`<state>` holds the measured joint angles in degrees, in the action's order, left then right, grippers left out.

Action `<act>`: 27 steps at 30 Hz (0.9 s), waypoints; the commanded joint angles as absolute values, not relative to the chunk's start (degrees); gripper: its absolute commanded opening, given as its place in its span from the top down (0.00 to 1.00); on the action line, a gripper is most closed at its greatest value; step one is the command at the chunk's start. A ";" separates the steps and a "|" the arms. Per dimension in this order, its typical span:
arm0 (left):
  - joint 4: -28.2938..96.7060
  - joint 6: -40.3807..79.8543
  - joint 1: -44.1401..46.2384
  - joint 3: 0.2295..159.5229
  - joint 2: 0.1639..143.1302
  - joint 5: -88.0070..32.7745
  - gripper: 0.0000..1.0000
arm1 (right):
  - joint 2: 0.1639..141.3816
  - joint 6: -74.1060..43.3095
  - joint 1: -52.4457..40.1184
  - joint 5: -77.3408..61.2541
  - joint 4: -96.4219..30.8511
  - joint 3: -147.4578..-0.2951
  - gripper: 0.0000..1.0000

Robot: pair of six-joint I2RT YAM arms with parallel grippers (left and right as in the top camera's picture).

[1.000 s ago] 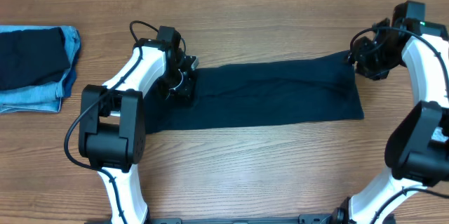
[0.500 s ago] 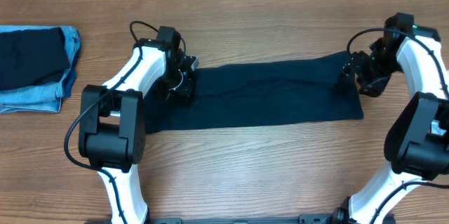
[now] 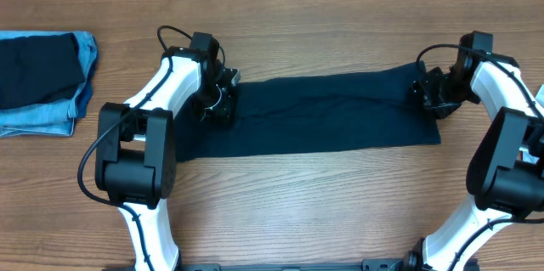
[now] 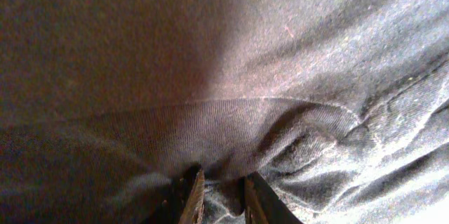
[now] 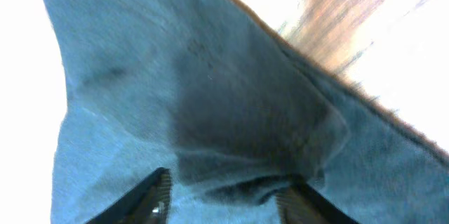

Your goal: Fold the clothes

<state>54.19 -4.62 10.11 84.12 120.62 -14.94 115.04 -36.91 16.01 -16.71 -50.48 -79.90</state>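
Observation:
A dark navy garment [image 3: 331,111] lies spread flat and long across the middle of the table. My left gripper [image 3: 223,94] sits on its left end, shut on a pinch of the dark cloth [image 4: 221,196]. My right gripper [image 3: 429,93] is down on the garment's upper right corner; its fingers [image 5: 224,192] are open with the cloth's edge bunched between them. The right wrist view is blurred.
A folded stack of dark and blue denim clothes [image 3: 42,80] lies at the far left edge of the wooden table [image 3: 297,211]. The arm bases stand at the front left and front right.
My right gripper has moved down and left from beyond the garment's right end onto its upper right corner. The left arm and garment have not moved.

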 commanded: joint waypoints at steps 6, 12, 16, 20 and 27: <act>55.40 -4.49 9.78 82.43 120.64 -12.95 0.77 | 115.11 -39.03 16.75 -13.96 -48.86 -79.68 0.65; 55.35 -4.49 9.78 82.43 120.64 -12.95 0.76 | 115.11 -39.00 16.97 -5.32 -49.54 -79.68 0.81; 55.27 -4.49 9.78 82.43 120.64 -12.95 0.76 | 115.11 -33.76 17.82 -5.26 -45.12 -79.72 0.96; 54.87 -4.49 9.78 82.43 120.64 -12.95 0.75 | 115.11 -27.03 18.76 -9.47 -40.01 -79.94 0.96; 54.81 -4.49 9.76 82.43 120.64 -12.95 0.75 | 115.11 -15.31 19.27 -27.79 -27.77 -80.01 0.96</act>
<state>54.57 -4.62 10.11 84.03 120.53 -14.76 115.04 -24.05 18.98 -15.81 -31.75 -79.70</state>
